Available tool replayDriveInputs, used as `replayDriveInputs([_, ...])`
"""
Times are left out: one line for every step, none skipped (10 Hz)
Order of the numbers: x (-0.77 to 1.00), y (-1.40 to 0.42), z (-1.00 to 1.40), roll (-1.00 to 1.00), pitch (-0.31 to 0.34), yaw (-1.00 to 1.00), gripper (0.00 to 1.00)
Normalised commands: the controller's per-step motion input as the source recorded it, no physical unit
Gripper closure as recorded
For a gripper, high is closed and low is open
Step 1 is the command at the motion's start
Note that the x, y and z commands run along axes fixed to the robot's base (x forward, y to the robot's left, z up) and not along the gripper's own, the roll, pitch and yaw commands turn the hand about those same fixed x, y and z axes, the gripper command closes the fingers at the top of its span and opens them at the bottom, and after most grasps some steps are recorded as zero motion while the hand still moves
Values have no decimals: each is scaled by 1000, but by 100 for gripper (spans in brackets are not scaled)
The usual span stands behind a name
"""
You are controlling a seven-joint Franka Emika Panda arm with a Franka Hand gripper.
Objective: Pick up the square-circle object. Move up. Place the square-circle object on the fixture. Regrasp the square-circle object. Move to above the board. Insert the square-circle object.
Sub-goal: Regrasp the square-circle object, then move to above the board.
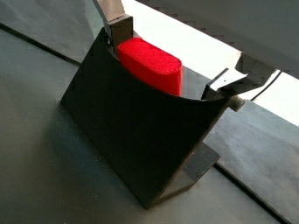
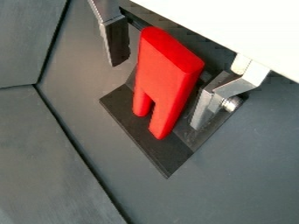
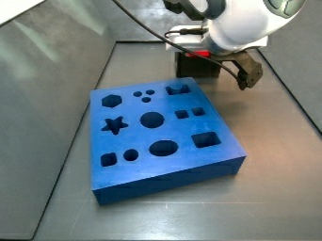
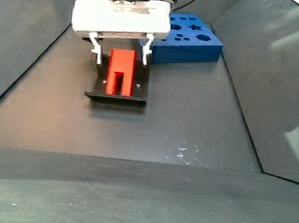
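The square-circle object (image 2: 165, 74), a bright red-orange block with a slot in one end, leans on the dark fixture (image 2: 149, 143). It also shows in a wrist view (image 1: 149, 61) and in a side view (image 4: 121, 68). My gripper (image 2: 162, 77) straddles the block with its jaws open, one finger (image 2: 114, 39) apart from the block and one finger (image 2: 211, 107) close beside it. The gripper (image 1: 173, 61) stands over the fixture (image 1: 140, 131). The blue board (image 3: 157, 127) with its shaped holes lies beside the fixture (image 3: 195, 64). In that side view the block shows between the gripper's fingers.
The fixture (image 4: 118, 92) stands on the dark floor of a bin with sloping walls. The board (image 4: 189, 37) lies behind and to the right of it in that side view. A cable runs to the wrist.
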Motion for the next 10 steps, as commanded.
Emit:
replayDriveInputs([8, -9, -171, 63, -33, -19, 0])
replayDriveInputs([8, -9, -171, 63, -33, -19, 0])
replayDriveInputs([0, 0, 0, 0, 0, 0, 100])
replayDriveInputs([-32, 184, 1000, 34, -230, -79, 100])
replayDriveInputs([-35, 180, 1000, 19, -232, -91, 100])
replayDriveInputs([-44, 173, 1000, 3, -224, -117, 100])
replayDriveInputs([-53, 158, 1000, -31, -185, -172, 100])
replayDriveInputs([-56, 155, 1000, -55, -150, -200, 100])
replayDriveInputs([-62, 151, 1000, -75, -111, -210, 100])
replayDriveInputs([-69, 145, 1000, -90, -70, -209, 100])
